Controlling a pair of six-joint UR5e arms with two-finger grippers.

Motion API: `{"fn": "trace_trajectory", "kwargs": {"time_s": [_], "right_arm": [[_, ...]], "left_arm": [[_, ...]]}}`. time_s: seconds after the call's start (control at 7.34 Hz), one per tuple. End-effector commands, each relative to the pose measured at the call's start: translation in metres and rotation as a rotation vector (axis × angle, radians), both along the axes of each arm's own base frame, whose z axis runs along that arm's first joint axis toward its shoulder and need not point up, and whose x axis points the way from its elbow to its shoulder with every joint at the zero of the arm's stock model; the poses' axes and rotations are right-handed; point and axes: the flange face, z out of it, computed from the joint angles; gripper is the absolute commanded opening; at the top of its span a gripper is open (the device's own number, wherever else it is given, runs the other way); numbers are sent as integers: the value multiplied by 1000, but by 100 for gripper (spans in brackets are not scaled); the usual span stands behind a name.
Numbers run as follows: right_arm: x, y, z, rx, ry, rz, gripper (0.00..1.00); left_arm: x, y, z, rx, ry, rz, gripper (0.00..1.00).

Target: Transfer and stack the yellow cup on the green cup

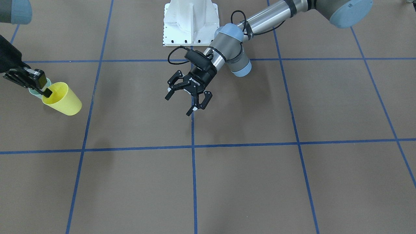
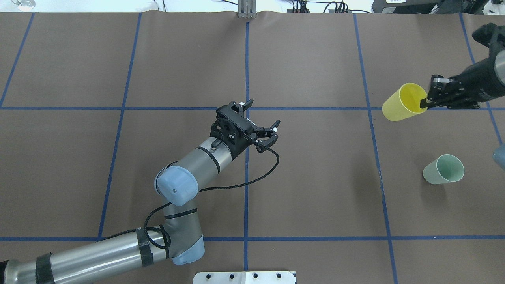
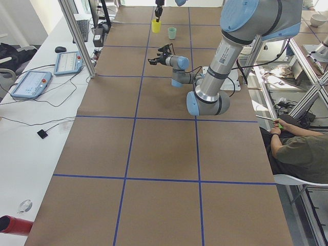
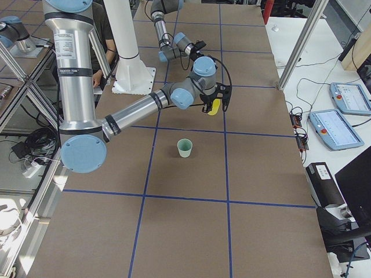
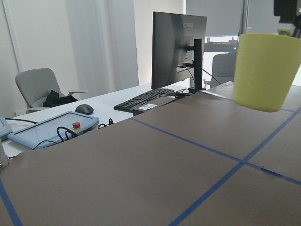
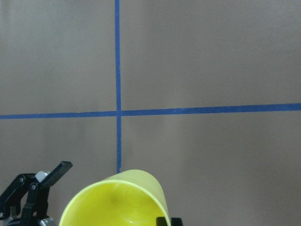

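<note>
Yellow cup (image 2: pixel 402 103) aloft, right gripper (image 2: pixel 429 95) clamped on its rim wall.
Centre it over green cup (image 2: pixel 444 169), standing near side; lower level, then release.

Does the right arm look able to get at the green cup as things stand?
Probably yes. The right gripper grips the yellow cup by its rim, and the green cup stands upright close by with bare table between. The left gripper is open, far off at mid-table.
</note>
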Motion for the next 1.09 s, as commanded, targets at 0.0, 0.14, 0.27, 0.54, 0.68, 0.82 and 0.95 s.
{"fn": "trace_trajectory", "kwargs": {"time_s": [0.0,0.14,0.27,0.54,0.68,0.82,0.95], "right_arm": [[32,50,66,2,93,-81,0],[44,64,86,36,124,-131,0],[48,71,91,43,131,-147,0],[51,79,98,54,142,-173,0],[49,84,107,74,157,-212,0],[47,83,109,74,160,-219,0],[46,82,108,76,159,-218,0]], "left_arm": [[-15,-36,21,-49,-29,-93,100],[-22,-74,56,-143,-76,-132,99],[-38,-114,63,-292,-38,-114,99],[-67,-154,73,-457,70,-15,99],[-72,-166,78,-515,47,-39,99],[-76,-173,81,-541,33,-30,99],[-76,-173,82,-544,32,-30,99]]}}
